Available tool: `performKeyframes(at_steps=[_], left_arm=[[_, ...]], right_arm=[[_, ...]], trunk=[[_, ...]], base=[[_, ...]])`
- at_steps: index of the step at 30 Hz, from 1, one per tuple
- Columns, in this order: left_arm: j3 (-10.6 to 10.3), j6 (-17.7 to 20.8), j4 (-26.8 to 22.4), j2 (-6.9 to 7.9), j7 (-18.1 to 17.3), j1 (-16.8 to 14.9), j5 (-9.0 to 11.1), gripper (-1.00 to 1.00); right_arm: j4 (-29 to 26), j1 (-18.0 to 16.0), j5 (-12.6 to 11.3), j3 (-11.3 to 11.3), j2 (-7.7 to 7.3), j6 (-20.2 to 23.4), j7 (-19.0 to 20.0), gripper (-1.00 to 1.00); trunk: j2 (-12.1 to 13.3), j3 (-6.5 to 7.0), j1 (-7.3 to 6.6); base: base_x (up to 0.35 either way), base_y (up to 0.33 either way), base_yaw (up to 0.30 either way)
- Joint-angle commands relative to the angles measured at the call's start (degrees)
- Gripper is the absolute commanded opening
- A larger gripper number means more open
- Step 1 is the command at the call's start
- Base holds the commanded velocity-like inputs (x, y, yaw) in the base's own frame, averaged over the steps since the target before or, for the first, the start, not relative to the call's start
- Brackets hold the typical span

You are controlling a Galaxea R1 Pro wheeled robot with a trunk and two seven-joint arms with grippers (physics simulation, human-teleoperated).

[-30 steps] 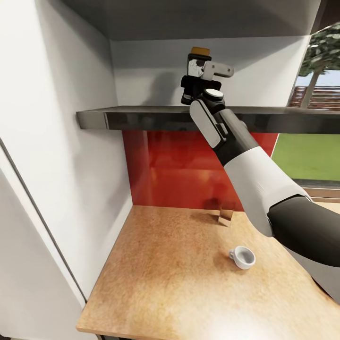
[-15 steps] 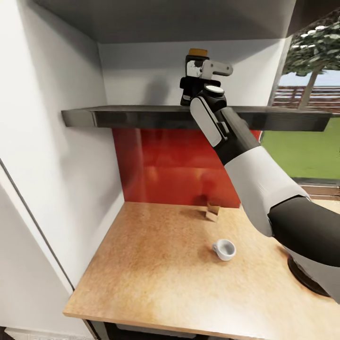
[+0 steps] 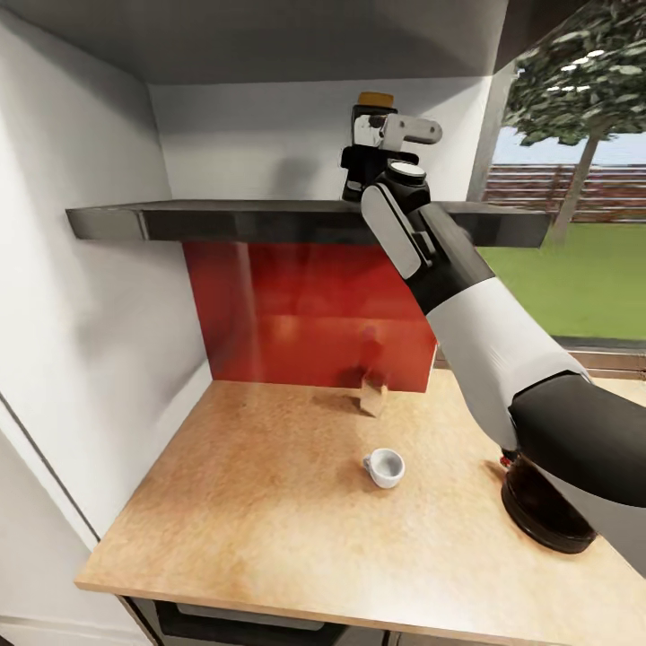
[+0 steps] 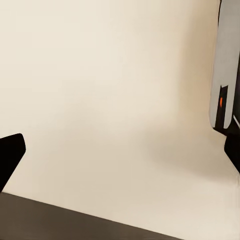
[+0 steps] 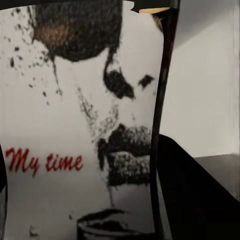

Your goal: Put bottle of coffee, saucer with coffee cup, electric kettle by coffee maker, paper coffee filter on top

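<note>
My right gripper [image 3: 371, 148] is raised to the dark grey kitchen shelf [image 3: 224, 221] and shut on the bottle of coffee [image 3: 377, 100], a dark jar with a yellow-gold lid. The right wrist view has the jar's white "My time" label [image 5: 75, 125] very close. Its base is hidden behind the gripper. A white coffee cup [image 3: 386, 467] stands on the kitchen countertop [image 3: 251, 520]. A small folded paper piece [image 3: 372, 397] stands near the red backsplash. The electric kettle [image 3: 538, 507] sits at the right, partly hidden by my right arm. My left gripper [image 4: 120, 155] is open over a plain beige surface.
A white wall [image 3: 99, 341] closes off the counter's left side. Another shelf [image 3: 269, 36] hangs above the lower one. A window [image 3: 574, 224] with a lawn and a tree lies to the right. The counter's front edge [image 3: 224, 603] is near.
The camera has swung right, so shelf, counter and cup slid left in the picture and the kettle came into view. The held bottle moved right along the shelf with my arm.
</note>
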Motion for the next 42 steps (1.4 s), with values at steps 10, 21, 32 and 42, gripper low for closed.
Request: performKeyframes(at_steps=[10,21,32,42], left_arm=[[-0.52,-0.3,0.14,-0.03,0.05,-0.06,0.37,1.0],[-0.48,-0.3,0.14,0.01,0.05,-0.06,0.37,1.0],[-0.42,-0.3,0.15,0.04,0.04,-0.06,0.37,1.0],[-0.31,-0.3,0.19,0.09,0.05,-0.06,0.43,1.0]], right_arm=[[0.73,-0.08,-0.81,0.34,0.0,0.34,-3.81,-1.0],[0.72,-0.04,-0.81,0.2,0.0,0.34,-4.17,-1.0],[0.77,-0.06,-0.75,0.19,0.0,0.34,-4.18,-1.0],[1.1,6.08,-0.62,0.42,-5.38,0.29,-4.18,-1.0]], trunk=[[-0.09,0.33,0.04],[-0.09,0.88,0.04],[-0.09,1.39,0.04],[-0.09,1.72,0.04]], base=[[0.0,-0.286,-0.194],[0.0,-0.289,-0.263],[0.0,-0.289,-0.269],[0.0,-0.289,-0.198]])
